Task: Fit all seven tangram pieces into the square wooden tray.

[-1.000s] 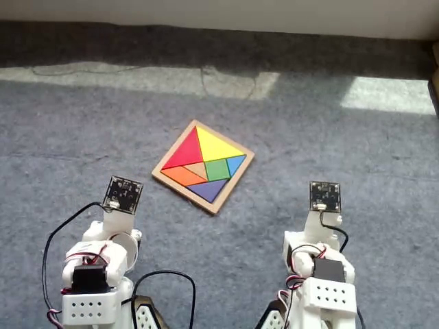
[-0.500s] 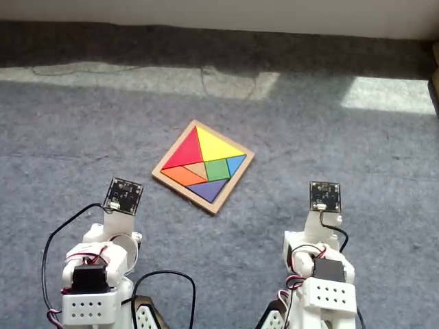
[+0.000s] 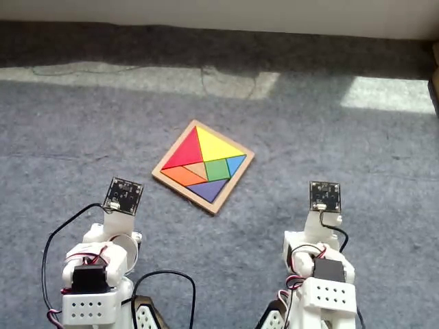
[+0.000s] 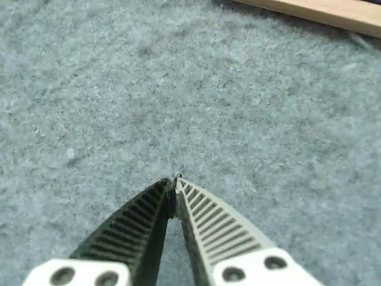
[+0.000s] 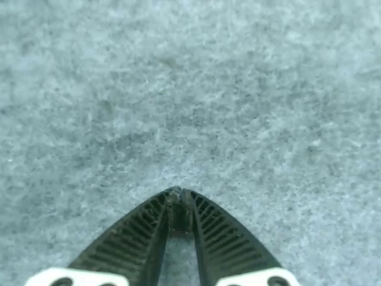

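The square wooden tray [image 3: 165, 180] lies turned like a diamond on the grey carpet in the middle of the high view. It holds coloured tangram pieces: red [image 3: 184, 155], yellow [image 3: 217, 145], orange [image 3: 182, 176], green [image 3: 217, 169], a small blue one [image 3: 235, 163], purple [image 3: 208, 189] and a tan one [image 3: 197, 170]. Both arms sit folded back at the near edge, well short of the tray. My left gripper [image 4: 175, 182] is shut over bare carpet, with an edge of the tray [image 4: 321, 11] beyond it. My right gripper [image 5: 178, 194] is shut over bare carpet too.
Grey carpet [image 3: 329, 137] stretches all around the tray. A dark strip and a pale wall [image 3: 219, 14] run along the far side. Sunlit patches [image 3: 384, 94] fall on the far carpet. Cables [image 3: 164, 277] loop beside the arm bases.
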You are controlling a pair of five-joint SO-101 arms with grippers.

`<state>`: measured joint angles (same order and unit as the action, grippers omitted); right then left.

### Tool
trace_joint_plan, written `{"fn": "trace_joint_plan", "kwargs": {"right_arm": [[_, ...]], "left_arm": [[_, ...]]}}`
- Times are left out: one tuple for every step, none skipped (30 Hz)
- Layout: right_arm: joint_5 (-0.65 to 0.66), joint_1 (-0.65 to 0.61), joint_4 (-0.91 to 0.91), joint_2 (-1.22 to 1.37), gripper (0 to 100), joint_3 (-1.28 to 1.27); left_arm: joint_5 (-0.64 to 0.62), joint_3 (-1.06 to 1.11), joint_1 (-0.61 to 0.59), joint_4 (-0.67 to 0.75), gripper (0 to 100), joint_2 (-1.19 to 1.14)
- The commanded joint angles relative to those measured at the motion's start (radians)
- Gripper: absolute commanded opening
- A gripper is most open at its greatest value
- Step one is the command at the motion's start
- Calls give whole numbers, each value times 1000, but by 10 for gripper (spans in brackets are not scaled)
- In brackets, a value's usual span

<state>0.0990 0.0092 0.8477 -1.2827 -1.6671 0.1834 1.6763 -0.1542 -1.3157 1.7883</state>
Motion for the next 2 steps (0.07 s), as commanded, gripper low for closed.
{"fn": "trace_joint_plan", "kwargs": {"right_arm": [[-8, -39, -18, 2, 9, -64], [-8, -39, -18, 2, 9, -64]], "left_arm": [[-8, 19, -10, -5, 5, 31], [-8, 19, -10, -5, 5, 31]]}}
